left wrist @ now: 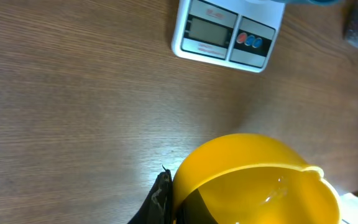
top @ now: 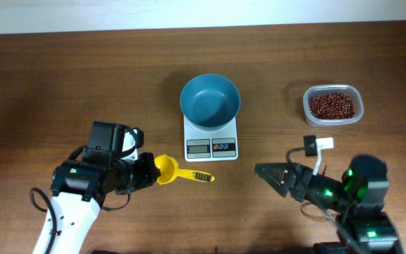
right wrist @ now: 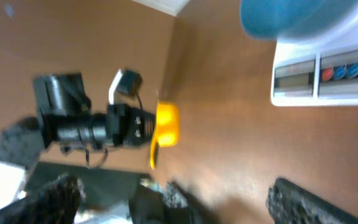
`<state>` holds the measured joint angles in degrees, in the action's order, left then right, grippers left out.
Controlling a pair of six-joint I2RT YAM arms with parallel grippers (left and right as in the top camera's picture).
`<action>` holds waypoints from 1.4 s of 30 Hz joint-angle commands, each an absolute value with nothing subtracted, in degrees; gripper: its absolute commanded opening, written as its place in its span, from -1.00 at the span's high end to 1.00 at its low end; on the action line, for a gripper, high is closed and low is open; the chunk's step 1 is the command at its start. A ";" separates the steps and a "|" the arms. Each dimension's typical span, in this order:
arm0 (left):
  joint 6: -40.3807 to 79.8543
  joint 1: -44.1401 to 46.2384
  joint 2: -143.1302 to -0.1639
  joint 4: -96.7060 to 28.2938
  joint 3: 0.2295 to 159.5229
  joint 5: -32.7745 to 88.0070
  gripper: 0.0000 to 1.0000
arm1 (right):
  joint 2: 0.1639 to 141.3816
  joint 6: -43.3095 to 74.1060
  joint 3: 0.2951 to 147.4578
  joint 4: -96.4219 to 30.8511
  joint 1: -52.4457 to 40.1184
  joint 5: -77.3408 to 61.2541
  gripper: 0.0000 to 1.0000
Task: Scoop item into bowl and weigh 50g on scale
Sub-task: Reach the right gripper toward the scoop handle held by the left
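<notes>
Yellow scoop [top: 166,169] in left gripper [top: 151,171], near scale [top: 211,137] front-left corner, not touching.

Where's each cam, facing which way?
Overhead: above the table, straight down; shows left gripper holding the yellow scoop, right gripper open.
Left wrist: low, facing the scale past the yellow scoop; both own fingers show.
Right wrist: faces across at the left arm; own fingers at bottom.
Shared: all see yellow scoop and scale.

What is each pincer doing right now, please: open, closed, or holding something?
Left pincer: closed on the yellow scoop.
Right pincer: open, holding nothing.
</notes>
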<state>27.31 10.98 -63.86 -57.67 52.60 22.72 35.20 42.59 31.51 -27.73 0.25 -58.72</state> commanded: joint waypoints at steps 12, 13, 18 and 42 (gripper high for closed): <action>40.93 11.27 -63.79 -57.04 52.42 28.05 1.00 | 43.66 17.67 58.46 -57.17 -0.01 -45.60 -0.97; 40.93 11.25 -63.79 -56.97 52.42 28.84 1.00 | 44.42 14.94 58.46 -57.19 -0.01 -50.02 -0.97; 40.45 11.27 -63.79 -55.77 52.42 32.18 1.00 | 51.35 10.92 58.46 -57.19 -7.35 -56.05 -0.97; 39.46 11.27 -63.79 -59.66 52.42 23.77 1.00 | 69.65 22.70 58.46 -38.52 -27.46 -49.10 -0.09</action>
